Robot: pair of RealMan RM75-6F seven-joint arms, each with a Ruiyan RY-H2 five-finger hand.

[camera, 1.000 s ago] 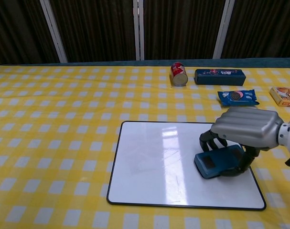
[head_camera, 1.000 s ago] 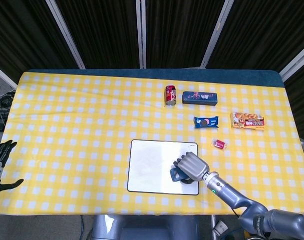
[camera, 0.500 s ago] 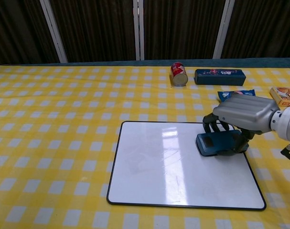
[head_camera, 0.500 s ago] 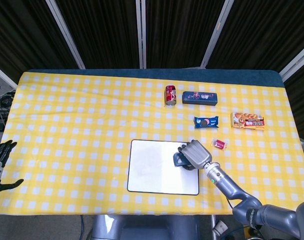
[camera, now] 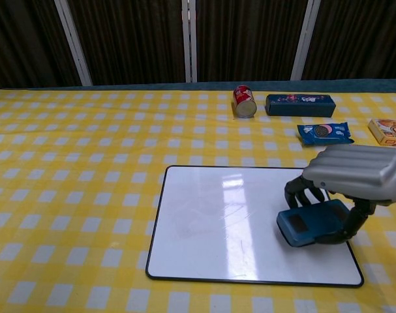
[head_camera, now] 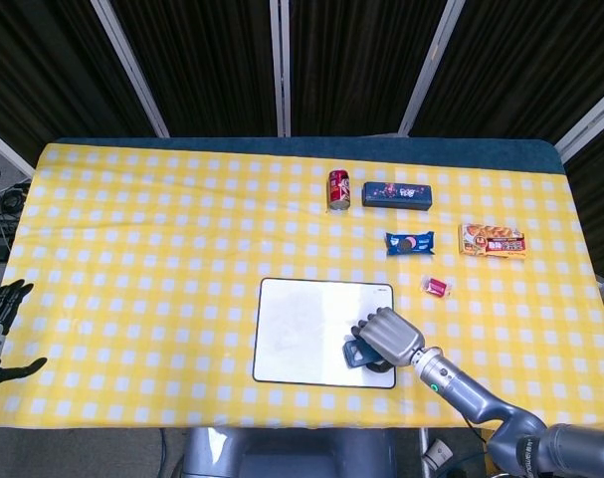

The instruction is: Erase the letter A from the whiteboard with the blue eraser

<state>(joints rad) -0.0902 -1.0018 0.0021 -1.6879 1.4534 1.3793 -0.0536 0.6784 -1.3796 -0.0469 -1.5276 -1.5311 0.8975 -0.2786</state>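
A white whiteboard (head_camera: 306,329) (camera: 217,222) with a black frame lies near the table's front edge; its surface looks wiped, with only faint smudges. My right hand (head_camera: 386,335) (camera: 355,175) grips the blue eraser (head_camera: 359,354) (camera: 310,225) from above and holds it just above the board's front right part. My left hand (head_camera: 1,317) hangs off the table's left edge with its fingers apart and holds nothing.
On the yellow checked cloth behind the board stand a red can (head_camera: 339,189) (camera: 244,100), a dark blue box (head_camera: 398,194) (camera: 299,104), a blue cookie pack (head_camera: 409,242) (camera: 323,132), an orange snack box (head_camera: 493,240) (camera: 389,130) and a small pink packet (head_camera: 437,287).
My right hand slid the eraser from the board's front right up to its far right, then back toward the front right corner. The left hand stayed still.
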